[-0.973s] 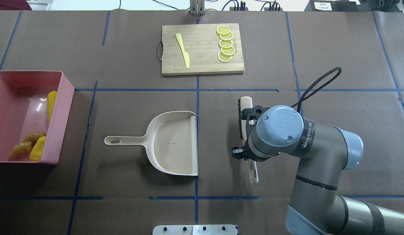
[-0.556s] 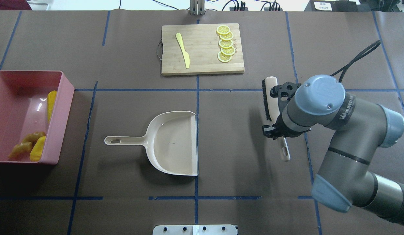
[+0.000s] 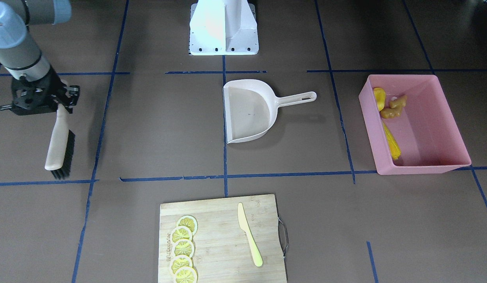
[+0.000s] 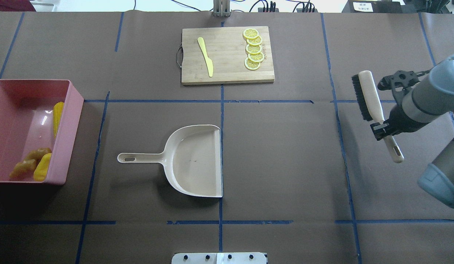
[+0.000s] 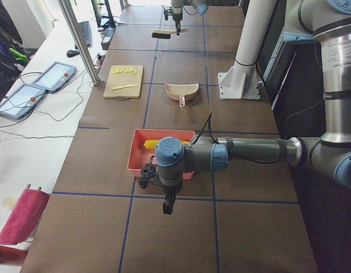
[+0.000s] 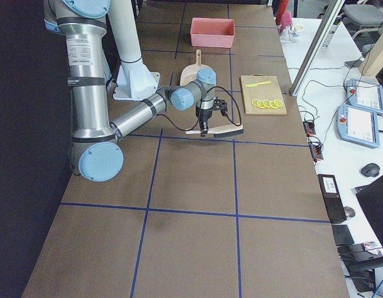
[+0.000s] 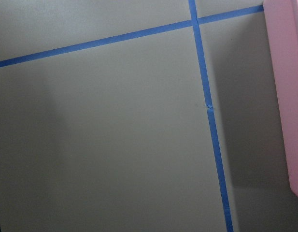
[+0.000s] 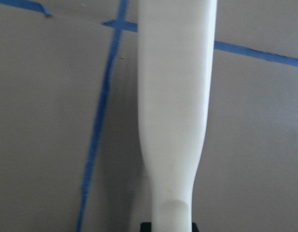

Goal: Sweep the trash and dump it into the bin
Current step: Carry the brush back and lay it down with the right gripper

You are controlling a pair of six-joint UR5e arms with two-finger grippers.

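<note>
Gridding the brown table [image 4: 285, 165], blue tape lines [image 4: 157, 101] run past the bin [image 4: 69, 135].

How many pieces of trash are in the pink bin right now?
3. The corn cob lies along the bin wall facing the dustpan; the ginger root and yellow oval lump sit side by side in the corner toward the overhead view's bottom edge. None seems hidden.

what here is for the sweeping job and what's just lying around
Job: pink rectangular plastic bin holding yellow corn cob, smooth yellow oval lump, knobbly tan ginger root; beige plastic dustpan; black-bristled beige brush in the right gripper.
Lying about: wooden cutting board, lemon slices, pale yellow knife.
</note>
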